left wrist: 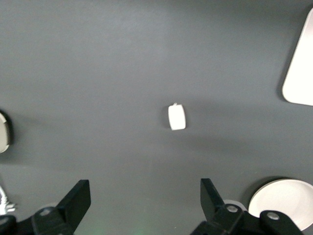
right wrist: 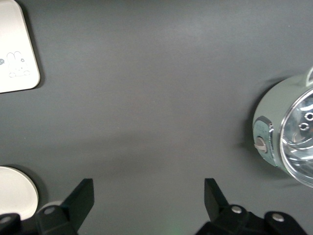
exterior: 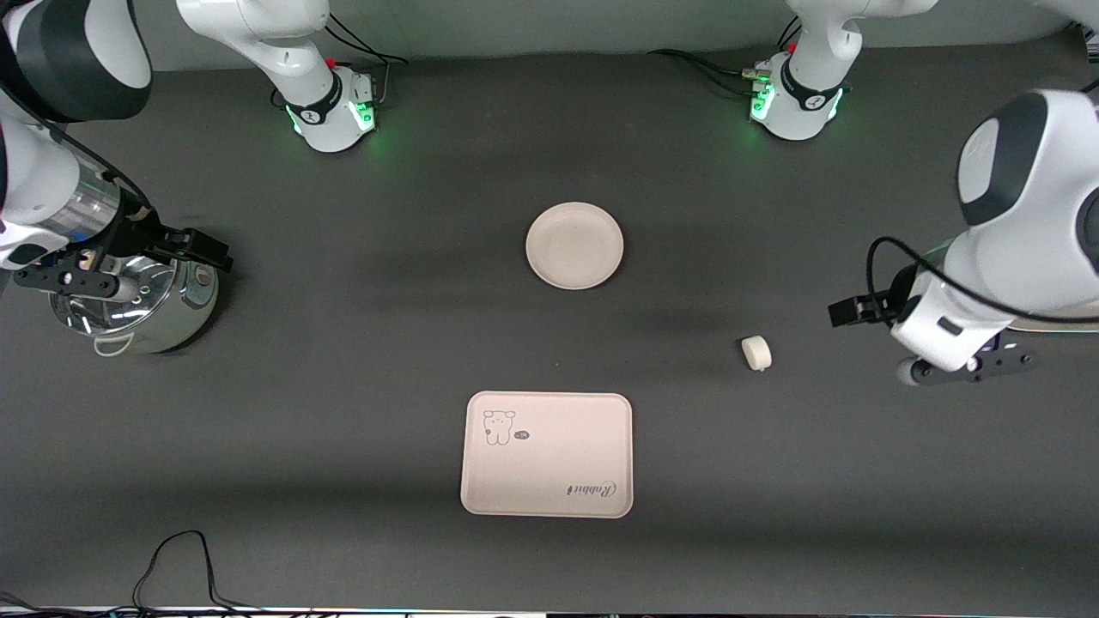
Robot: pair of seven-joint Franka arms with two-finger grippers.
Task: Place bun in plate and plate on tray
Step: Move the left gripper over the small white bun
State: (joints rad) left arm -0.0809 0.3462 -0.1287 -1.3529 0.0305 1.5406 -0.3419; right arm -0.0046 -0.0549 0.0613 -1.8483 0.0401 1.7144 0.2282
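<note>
The small white bun (exterior: 756, 353) lies on the dark table, toward the left arm's end, between the plate and the tray in depth. The round cream plate (exterior: 574, 245) sits empty at the table's middle. The rectangular tray (exterior: 548, 455) with the animal drawing and "Rabbit" lies nearer to the front camera, also empty. My left gripper (exterior: 962, 371) hangs open and empty over the table beside the bun. Its wrist view shows the bun (left wrist: 176, 117), the tray (left wrist: 301, 73) and the plate (left wrist: 283, 203). My right gripper (exterior: 81, 283) is open and empty, up by the green pot.
A pale green pot (exterior: 129, 309) stands at the right arm's end of the table and shows in the right wrist view (right wrist: 288, 142). A black cable (exterior: 172, 558) lies at the table's near edge. A cream object (exterior: 1065, 326) peeks out under the left arm.
</note>
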